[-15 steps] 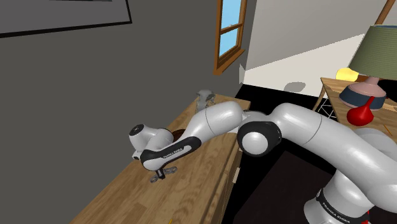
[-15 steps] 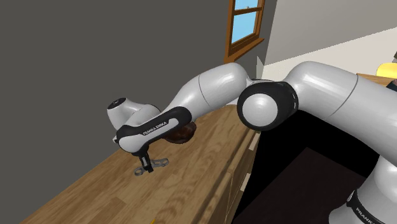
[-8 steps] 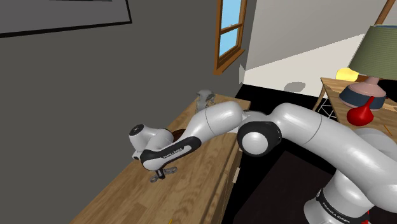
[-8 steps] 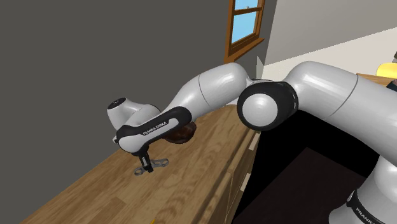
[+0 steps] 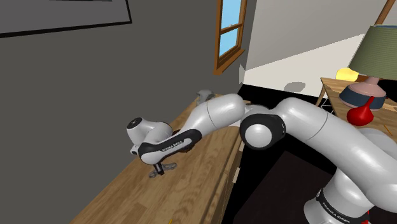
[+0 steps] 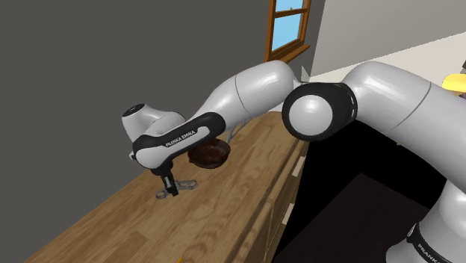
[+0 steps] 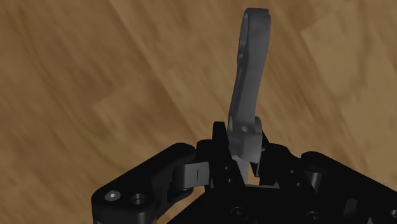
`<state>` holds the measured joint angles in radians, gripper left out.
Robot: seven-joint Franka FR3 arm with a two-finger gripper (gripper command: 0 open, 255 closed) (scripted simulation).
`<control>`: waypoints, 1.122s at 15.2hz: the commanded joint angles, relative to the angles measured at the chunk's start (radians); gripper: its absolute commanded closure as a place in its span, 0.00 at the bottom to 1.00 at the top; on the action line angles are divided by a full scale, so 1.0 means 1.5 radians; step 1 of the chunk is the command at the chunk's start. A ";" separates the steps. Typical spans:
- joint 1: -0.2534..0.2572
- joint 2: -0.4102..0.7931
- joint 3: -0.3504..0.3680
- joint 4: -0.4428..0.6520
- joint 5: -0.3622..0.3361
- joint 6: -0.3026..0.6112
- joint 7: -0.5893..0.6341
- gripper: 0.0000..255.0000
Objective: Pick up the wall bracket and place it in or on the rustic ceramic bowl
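The wall bracket is a slim grey metal piece, and my gripper is shut on its middle part, with an end jutting out on each side over the wooden tabletop. In the second exterior view the gripper holds the bracket roughly level, just above the wood. The dark brown bowl stands on the table right behind the gripper, partly covered by the forearm. From the shoulder view the gripper and bracket hang over the table's middle.
The wooden table runs along the grey wall; its front edge borders a black area. A small grey object stands at the table's far end. A side table with a lamp and red vase stands beyond.
The hand has risen slightly and shifted a little toward the wall with the bracket in it. The forearm lifted, so more of the bowl shows in the second exterior view.
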<state>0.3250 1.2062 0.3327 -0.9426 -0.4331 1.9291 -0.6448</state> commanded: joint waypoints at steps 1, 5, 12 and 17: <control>-0.004 -0.020 0.003 -0.018 0.001 -0.003 0.002 1.00; -0.008 -0.048 0.007 -0.033 0.004 -0.017 0.002 1.00; -0.014 -0.090 0.015 -0.047 0.011 -0.045 -0.001 1.00; -0.016 -0.116 0.019 -0.050 0.016 -0.069 -0.004 1.00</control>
<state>0.3006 1.0361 0.3609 -1.0218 -0.4108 1.8341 -0.6489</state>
